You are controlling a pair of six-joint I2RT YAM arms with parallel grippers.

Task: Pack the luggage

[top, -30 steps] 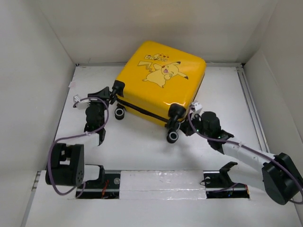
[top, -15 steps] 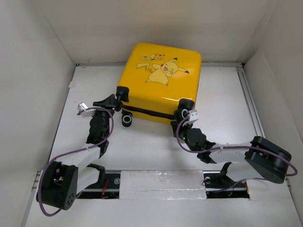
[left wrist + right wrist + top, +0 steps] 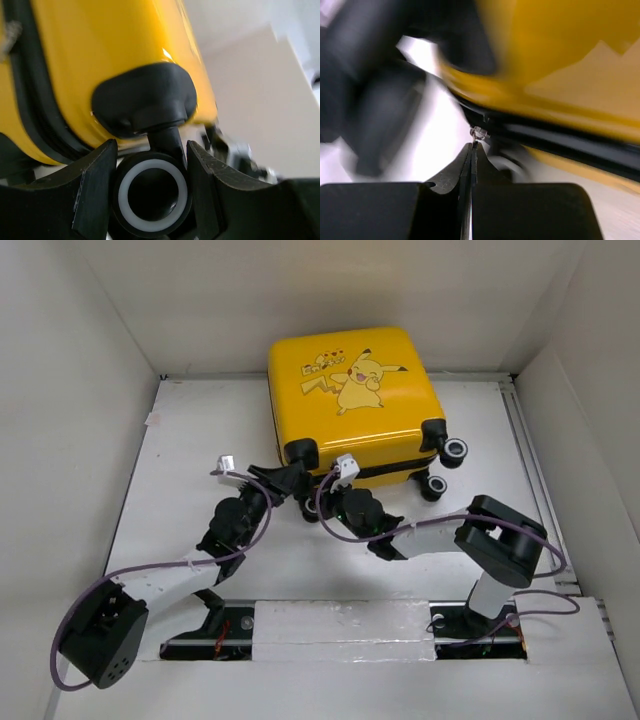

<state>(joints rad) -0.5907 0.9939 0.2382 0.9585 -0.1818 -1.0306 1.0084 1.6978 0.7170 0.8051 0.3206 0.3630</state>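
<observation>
the luggage [image 3: 350, 405] lies flat and closed on the white table [image 3: 180, 440], towards the far wall, with its cartoon print facing up and its wheeled end turned to the near right. two of its black wheels stick out at the right corner, clear of both arms

the left gripper [image 3: 293, 483] reaches in at the near left corner of the shell. in the left wrist view its two dark fingers [image 3: 92, 185] stand partway apart with one wheel [image 3: 152, 192] caught between them, each finger close against a side of it. the wheel shows a pale ring around a dark hub, and its stem runs up into a black housing [image 3: 145, 100] on the glossy yellow shell

the right gripper [image 3: 342, 476] sits just beside the left one, at the near edge of the case. in the right wrist view its fingers are pressed tight together, with their tips right at a small silvery zip pull [image 3: 479, 132] on the dark seam [image 3: 560, 137] under the yellow shell. the view is blurred, so i cannot tell whether the pull is actually nipped between the tips or only touches them
</observation>
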